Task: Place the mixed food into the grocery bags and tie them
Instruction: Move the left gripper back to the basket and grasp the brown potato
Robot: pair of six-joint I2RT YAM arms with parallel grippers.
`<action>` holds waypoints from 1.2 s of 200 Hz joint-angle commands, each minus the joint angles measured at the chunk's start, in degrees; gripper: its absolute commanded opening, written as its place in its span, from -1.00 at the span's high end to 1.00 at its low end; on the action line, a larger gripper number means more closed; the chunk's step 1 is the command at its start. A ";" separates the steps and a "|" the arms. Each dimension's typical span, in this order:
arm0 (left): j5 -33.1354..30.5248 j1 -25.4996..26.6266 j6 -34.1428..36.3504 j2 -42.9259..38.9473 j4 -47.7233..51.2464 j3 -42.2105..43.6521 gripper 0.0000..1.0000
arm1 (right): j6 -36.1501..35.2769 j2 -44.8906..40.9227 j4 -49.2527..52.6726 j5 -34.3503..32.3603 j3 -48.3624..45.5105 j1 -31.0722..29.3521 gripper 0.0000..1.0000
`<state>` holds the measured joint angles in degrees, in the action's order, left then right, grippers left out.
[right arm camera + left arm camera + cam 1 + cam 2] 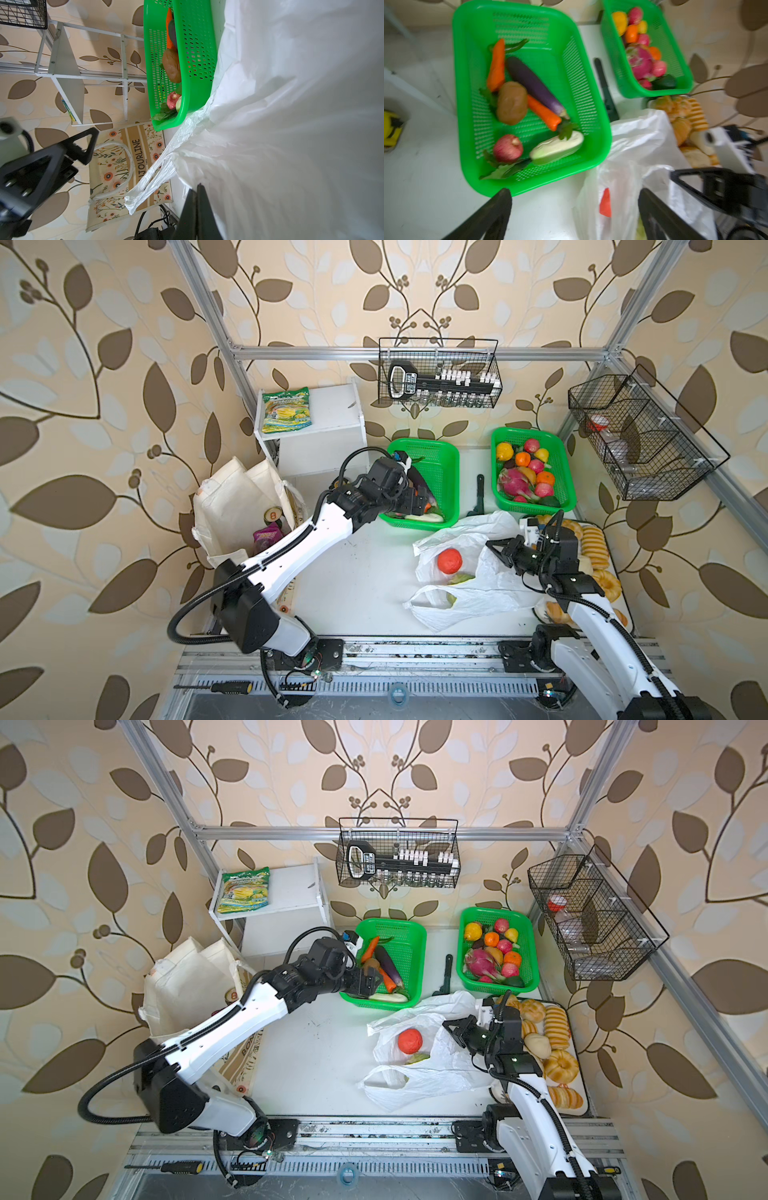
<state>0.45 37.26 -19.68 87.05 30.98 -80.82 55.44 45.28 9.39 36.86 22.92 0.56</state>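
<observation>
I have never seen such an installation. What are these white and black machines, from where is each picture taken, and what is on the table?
These are two robot arms at a white table; each ends in a two-fingered gripper. Two pictures look down from two cameras overhead; the other two come from cameras on the wrists. The left gripper is open and empty, above a green basket of vegetables, among them a brown potato. The right gripper is shut, it seems on the edge of a white plastic bag that holds a red tomato. A second basket holds fruit, bread rolls lie at the right, a canvas tote stands at the left.
</observation>
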 commanded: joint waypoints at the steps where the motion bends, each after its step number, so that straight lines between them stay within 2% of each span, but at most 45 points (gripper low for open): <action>1: -4.13 -0.77 0.83 5.90 6.37 -5.88 -0.89 | 0.68 -0.71 -0.69 0.29 -0.33 0.24 1.00; 31: -4.52 -2.89 3.74 18.03 12.62 -16.27 -0.66 | 1.28 -0.95 -0.47 0.40 0.06 0.31 1.00; 58: -5.59 -4.55 5.90 28.37 17.23 -26.48 -0.58 | 1.42 -1.50 -0.29 0.34 0.46 0.25 1.00; 101: -6.34 -6.73 7.55 39.00 19.95 -38.58 -0.54 | 0.37 -1.60 0.95 0.68 0.24 0.24 1.00; 140: -4.63 -8.37 7.97 42.29 17.60 -40.34 -0.45 | 0.63 -1.56 0.74 0.50 0.15 0.23 1.00; 198: -1.90 -8.61 9.08 47.83 17.62 -44.40 -0.44 | 1.11 -0.63 0.24 0.49 0.55 0.28 1.00; 240: -3.87 -8.80 9.53 51.62 17.51 -46.38 -0.46 | 0.90 -0.98 0.63 0.70 0.55 0.23 1.00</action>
<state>-2.61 28.51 -11.38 137.16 47.90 -124.11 56.05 44.42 10.09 37.06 22.92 0.56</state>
